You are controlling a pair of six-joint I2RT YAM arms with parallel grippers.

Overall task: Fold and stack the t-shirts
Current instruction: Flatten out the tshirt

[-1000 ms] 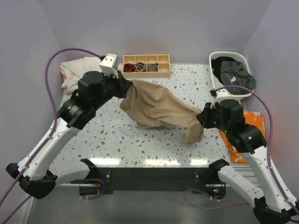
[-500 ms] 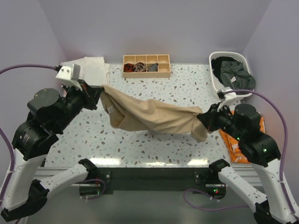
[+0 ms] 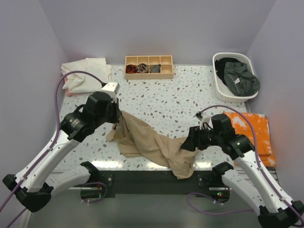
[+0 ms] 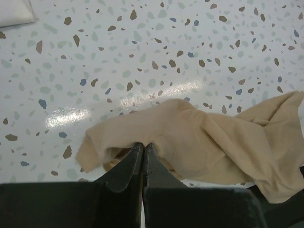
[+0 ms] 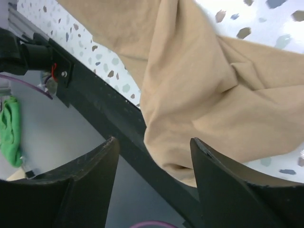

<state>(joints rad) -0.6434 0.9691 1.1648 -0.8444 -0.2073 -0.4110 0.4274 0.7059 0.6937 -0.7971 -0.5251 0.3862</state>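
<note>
Tan-beige soft cloth t-shirt (image 3: pixel 152 145) is lying bunched and twisted on the speckled white bench (image 3: pixel 180 99), strung between the two tools. Its right end is spilling over the near bench edge under the right tool.

Left tool (image 4: pixel 142 146) is pinching a fold of the cloth, fingers pressed together on it. The rest of the shirt is trailing off to that tool's right.

Right tool (image 5: pixel 153 140) is sitting with fingers spread wide. Cloth is draping just ahead of them, not clamped as far as the wrist view shows.

Step in hand, my read: spreading the shirt flat before the first fold. Not there yet.

Next move is calling for the right tool to close on a hem or shoulder corner. Then both tools should be pulling apart and away from the near edge, so the shirt is landing flat and fully on the bench.

Risk: the overhanging end sliding off while only one tool is gripping.

Cream-white cloth t-shirt (image 3: pixel 85 73) is lying far beyond the left tool. Dark green t-shirts (image 3: pixel 240 78) are sitting in the white plastic basket (image 3: pixel 219 85) far beyond the right tool. The cream-white one is looking folded and stacked on a pink cloth already.
</note>
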